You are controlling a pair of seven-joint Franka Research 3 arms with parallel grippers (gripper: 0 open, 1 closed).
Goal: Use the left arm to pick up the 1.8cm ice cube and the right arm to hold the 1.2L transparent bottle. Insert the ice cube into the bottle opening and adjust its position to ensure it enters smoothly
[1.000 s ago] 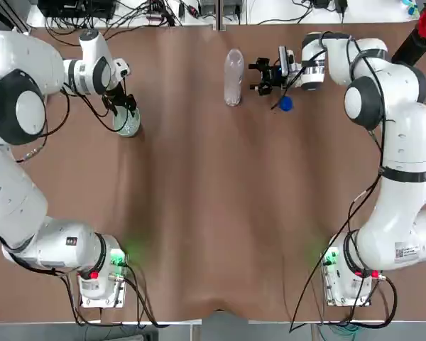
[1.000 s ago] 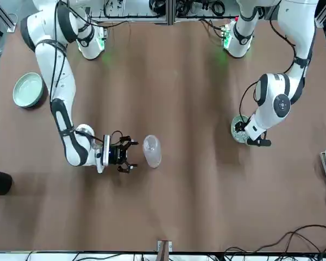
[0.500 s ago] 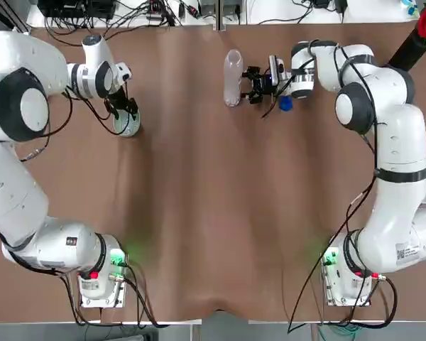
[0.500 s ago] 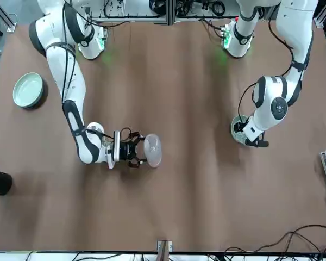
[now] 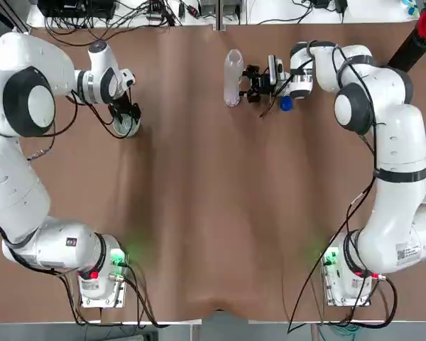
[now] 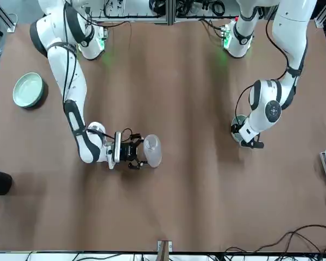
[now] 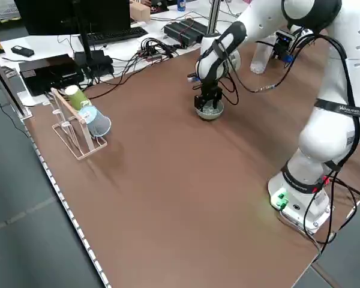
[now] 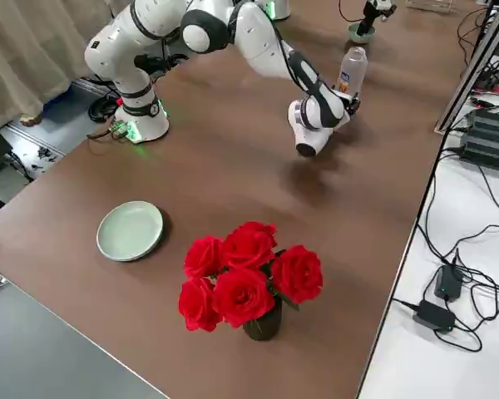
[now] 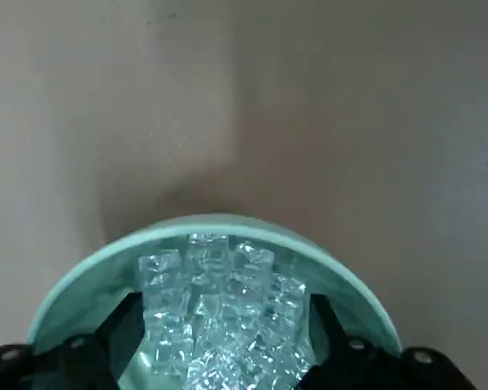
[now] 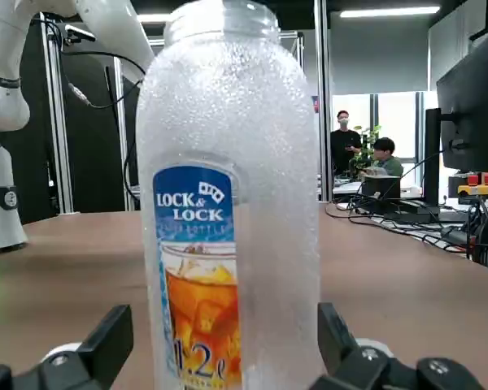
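Start at the tall clear plastic bottle (image 10: 228, 195), standing upright with a blue label. Your right gripper (image 10: 220, 357) sits level against it, fingers spread wide on either side, not yet clamped. A small blue round cap (image 5: 285, 104) lies just beside it, half hidden by the wrist. Far off, your left gripper (image 9: 224, 341) stands wide inside the pale green bowl (image 9: 89, 272) of clear ice cubes (image 9: 220, 317); single cubes are distinguishable.

Pale green bowl (image 9: 81, 280) heaped with clear ice cubes (image 9: 220, 317) (dark fingertips (image 9: 118, 329) spread either side)
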